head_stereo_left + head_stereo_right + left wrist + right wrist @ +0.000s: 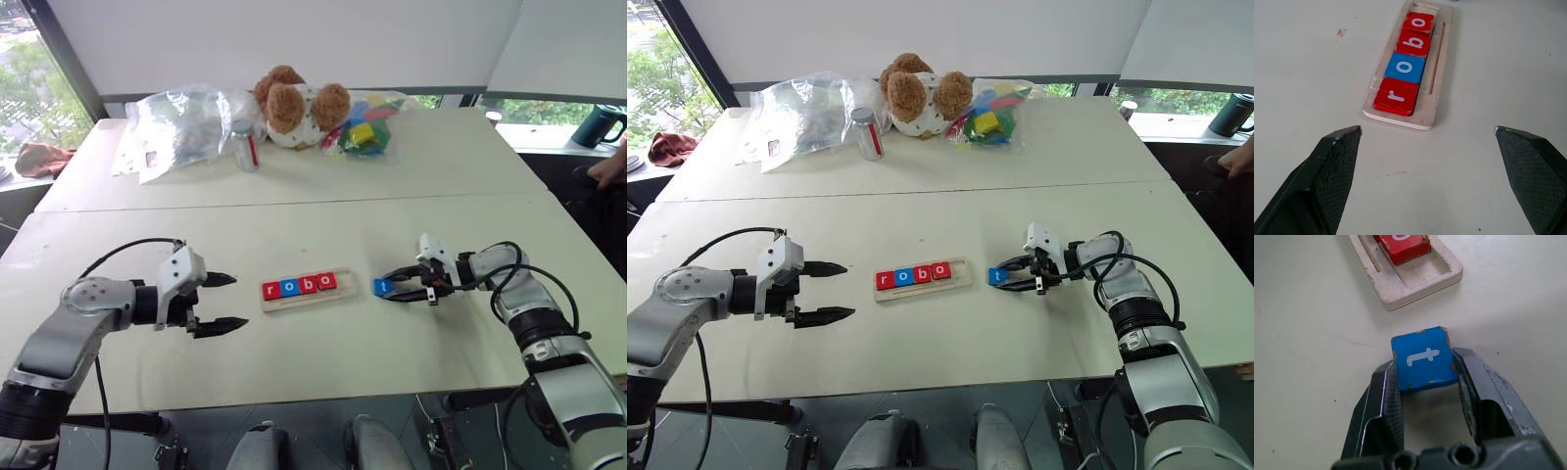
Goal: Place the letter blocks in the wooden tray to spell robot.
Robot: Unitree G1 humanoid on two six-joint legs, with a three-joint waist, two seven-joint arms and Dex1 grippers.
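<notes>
Right gripper clamped on the blue t block, at centre of the right wrist view; its fingers meet two opposite side edges. You may judge the tile light, stiff and smooth-faced, with chipped corners, so keep your hold on the flat sides and low. In the left eye view the block sits right of centre, just beside the wooden tray, whose slots hold r, o, b, o with the right-hand end bare. The right forearm reaches in from the lower right, gripper pointing leftward and slightly down. Left gripper at lower left, fingers wide apart, holding nothing
</notes>
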